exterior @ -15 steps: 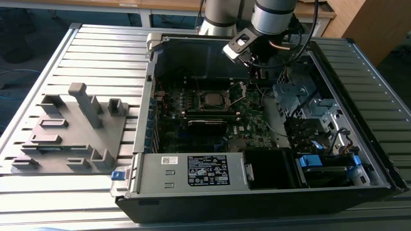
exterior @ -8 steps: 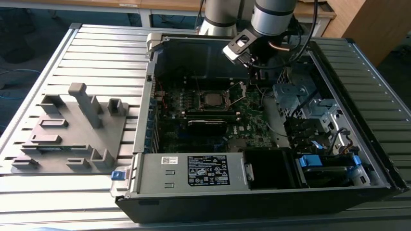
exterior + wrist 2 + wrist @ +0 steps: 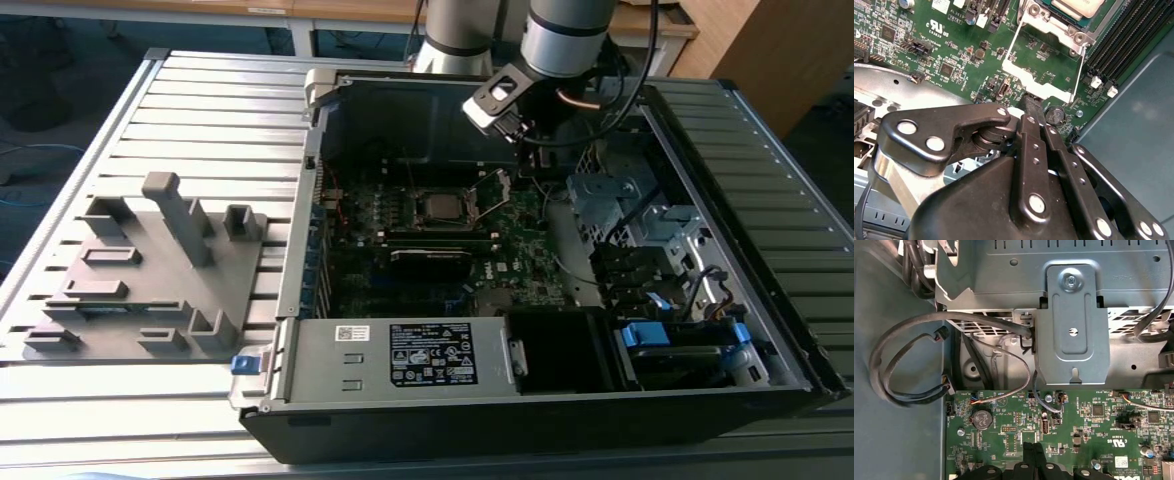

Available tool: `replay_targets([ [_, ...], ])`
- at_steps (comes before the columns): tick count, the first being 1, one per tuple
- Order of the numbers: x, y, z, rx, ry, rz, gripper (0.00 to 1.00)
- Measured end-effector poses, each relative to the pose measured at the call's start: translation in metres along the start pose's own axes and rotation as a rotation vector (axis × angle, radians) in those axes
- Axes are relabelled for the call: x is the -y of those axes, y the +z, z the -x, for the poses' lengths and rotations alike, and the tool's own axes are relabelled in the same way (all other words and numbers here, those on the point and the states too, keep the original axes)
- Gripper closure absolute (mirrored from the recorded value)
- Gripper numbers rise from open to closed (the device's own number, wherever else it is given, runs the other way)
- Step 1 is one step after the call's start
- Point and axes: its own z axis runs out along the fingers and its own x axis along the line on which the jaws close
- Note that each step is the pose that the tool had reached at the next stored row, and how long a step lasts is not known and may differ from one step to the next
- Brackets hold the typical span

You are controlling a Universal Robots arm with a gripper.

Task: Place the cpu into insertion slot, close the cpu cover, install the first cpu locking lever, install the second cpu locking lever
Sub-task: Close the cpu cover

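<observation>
The silver-grey cpu (image 3: 438, 207) (image 3: 1076, 6) lies flat in the insertion slot (image 3: 1074, 37), whose silvery rim shows around it. The cpu cover (image 3: 1046, 55) (image 3: 491, 192) stands swung open to the right of the slot in the exterior view, its square window showing the green board behind. My gripper (image 3: 1030, 102) (image 3: 511, 170) (image 3: 1033, 449) hangs over the board beside the slot. Its black fingers are shut together, and their tips sit right at the cover's free edge. Nothing shows between the fingers.
The work sits inside an open computer case (image 3: 747, 390) on a slatted table. A labelled power supply (image 3: 427, 355) fills the near side. A grey fixture (image 3: 147, 270) stands at the exterior view's left. Black memory slots (image 3: 1124, 35), a coin battery (image 3: 981, 417), loose cables (image 3: 904, 365) and a metal bracket (image 3: 1071, 325) lie close by.
</observation>
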Motion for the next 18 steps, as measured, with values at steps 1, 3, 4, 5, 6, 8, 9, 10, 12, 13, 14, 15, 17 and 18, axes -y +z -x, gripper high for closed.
replay_targets([
  [1,0.0,0.0003,0.0,0.0,0.0,0.0,0.89],
  [3,0.0,0.0005,0.0,0.0,0.0,-0.0001,0.89],
  [4,0.0,0.0006,0.0,-0.0001,0.0,-0.0001,0.89],
  [5,0.0,0.0006,0.0,0.0,0.0,-0.0001,0.89],
  [6,0.0001,0.0006,0.0,0.0,0.0,-0.0001,0.89],
  [8,0.0004,0.0007,0.0,-0.0001,0.0,0.0001,0.89],
  [9,0.0007,0.0007,0.0,-0.0002,0.0,0.0002,0.89],
  [10,0.0012,0.0007,0.0,-0.0002,0.0,0.0005,0.89],
  [12,0.002,0.0007,0.0001,0.0,0.0,0.001,0.89],
  [13,0.0024,0.0007,0.0001,-0.0001,0.0,0.0013,0.89],
  [14,0.0027,0.0007,0.0001,-0.0002,0.0,0.0015,0.89],
  [15,0.003,0.0007,0.0001,-0.0001,0.0,0.0017,0.89],
  [17,0.0036,0.0006,0.0001,-0.0001,0.0,0.002,0.89],
  [18,0.0038,0.0006,0.0001,-0.0002,0.0,0.0021,0.89],
])
